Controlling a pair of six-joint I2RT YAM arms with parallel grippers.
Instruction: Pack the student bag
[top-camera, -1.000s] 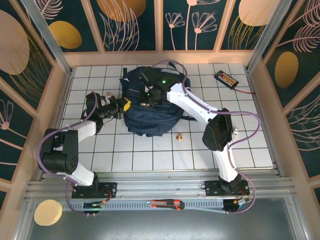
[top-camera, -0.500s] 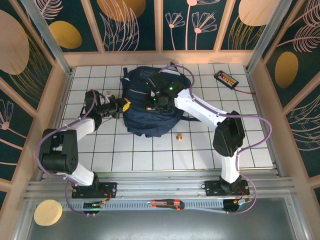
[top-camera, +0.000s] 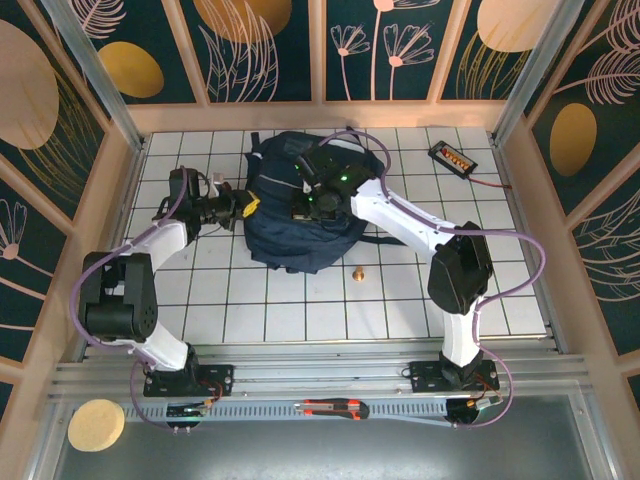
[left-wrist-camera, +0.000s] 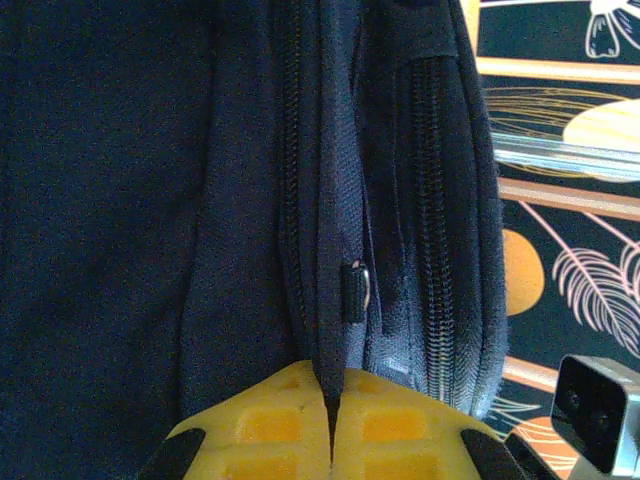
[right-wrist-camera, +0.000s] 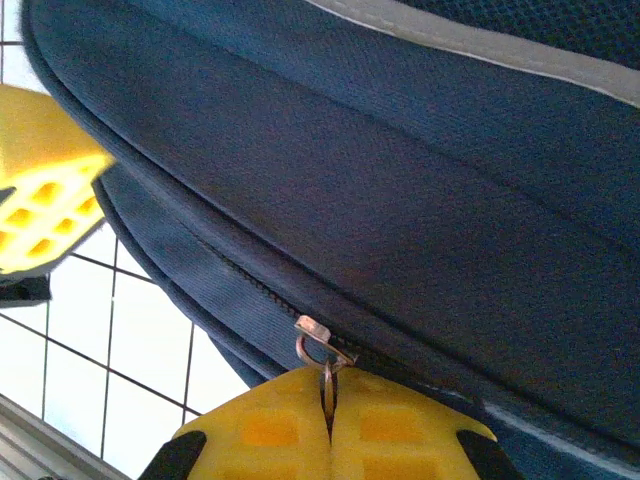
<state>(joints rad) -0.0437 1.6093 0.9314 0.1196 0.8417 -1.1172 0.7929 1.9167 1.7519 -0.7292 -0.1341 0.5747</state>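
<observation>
Where pads (left-wrist-camera: 260, 425) hide contact, left hand (left-wrist-camera: 330, 440) pinches student bag (top-camera: 292, 245) seam (left-wrist-camera: 328, 250), right hand (right-wrist-camera: 328, 420) zipper pull (right-wrist-camera: 322, 345).

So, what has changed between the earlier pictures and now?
The right gripper, shut on the zipper pull, slid slightly right and down in the top view, over the student bag; its elbow swung right. The left gripper, pinching the bag's edge, barely moved. The bag and small brass piece stayed put.

White gridded tabletop (top-camera: 300, 320), pale wooden frame (top-camera: 320, 114), dark teal wall panels (top-camera: 282, 62) with gold discs (top-camera: 130, 68)
</observation>
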